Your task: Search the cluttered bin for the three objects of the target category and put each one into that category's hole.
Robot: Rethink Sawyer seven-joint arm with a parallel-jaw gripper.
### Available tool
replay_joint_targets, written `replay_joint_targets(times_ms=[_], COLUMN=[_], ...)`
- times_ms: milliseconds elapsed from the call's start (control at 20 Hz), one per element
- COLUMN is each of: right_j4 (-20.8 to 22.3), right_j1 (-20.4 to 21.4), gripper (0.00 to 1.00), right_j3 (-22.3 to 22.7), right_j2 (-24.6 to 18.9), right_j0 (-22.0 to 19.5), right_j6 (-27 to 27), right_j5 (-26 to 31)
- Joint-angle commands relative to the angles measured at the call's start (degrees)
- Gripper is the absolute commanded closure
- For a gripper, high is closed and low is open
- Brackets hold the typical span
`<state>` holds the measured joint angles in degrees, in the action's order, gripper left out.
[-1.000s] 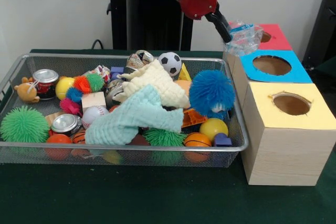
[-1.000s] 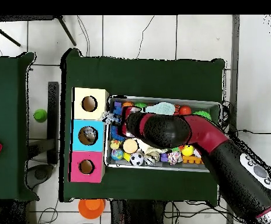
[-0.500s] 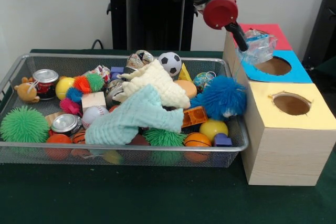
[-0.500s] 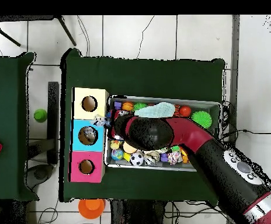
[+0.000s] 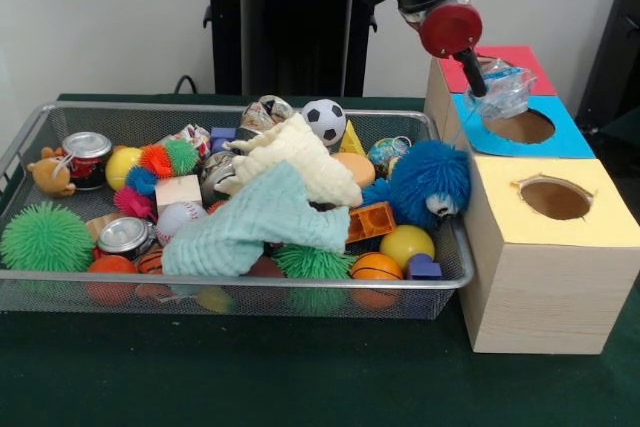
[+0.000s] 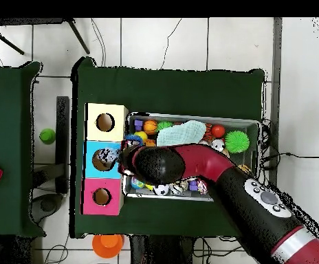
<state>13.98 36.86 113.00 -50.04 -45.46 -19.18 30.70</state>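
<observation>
The green tabletop [image 5: 300, 377] is carrying a wire bin [image 5: 40, 127] crowded with balls, cans and cloths, and beside it a row of boxes topped red, blue and yellow. The arm is reaching over the blue box [image 5: 572, 137], its hand [image 5: 480, 88] pinching a crumpled clear plastic wrapper [image 5: 503, 90] just above the blue box's hole [image 5: 520, 126]. The wrapper is looking light, thin and crushable, likely slippery; a pinch on a bunched fold seems to suit it best.

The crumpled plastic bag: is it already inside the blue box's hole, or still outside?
Outside. The crumpled plastic bag hangs from the gripper above the blue box's hole.
</observation>
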Motion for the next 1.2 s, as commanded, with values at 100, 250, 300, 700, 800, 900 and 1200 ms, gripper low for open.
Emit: replay_joint_targets(times_ms=[100,250,300,700,800,900,1200], right_j4=[-0.8,-0.6,-0.7,-1.4,-1.2,-1.1,-0.5], right_j1=[2.0,0.9,0.5,-2.0,-2.7,-3.1,-1.9], gripper=[1.00,1.00,1.00,1.00,1.00,1.00,1.00], right_j3=[2.2,2.5,2.5,1.3,0.5,0.0,-2.2], right_j2=[11.0,12.5,12.8,16.1,17.3,18.2,23.5], right_j0=[6.2,7.7,8.1,11.2,12.2,13.0,16.5], right_j6=[-22.8,-23.3,-23.4,-23.4,-23.7,-23.7,-22.0], right_j5=[-6.1,-9.9,-11.1,-15.6,-16.3,-16.5,-10.8])
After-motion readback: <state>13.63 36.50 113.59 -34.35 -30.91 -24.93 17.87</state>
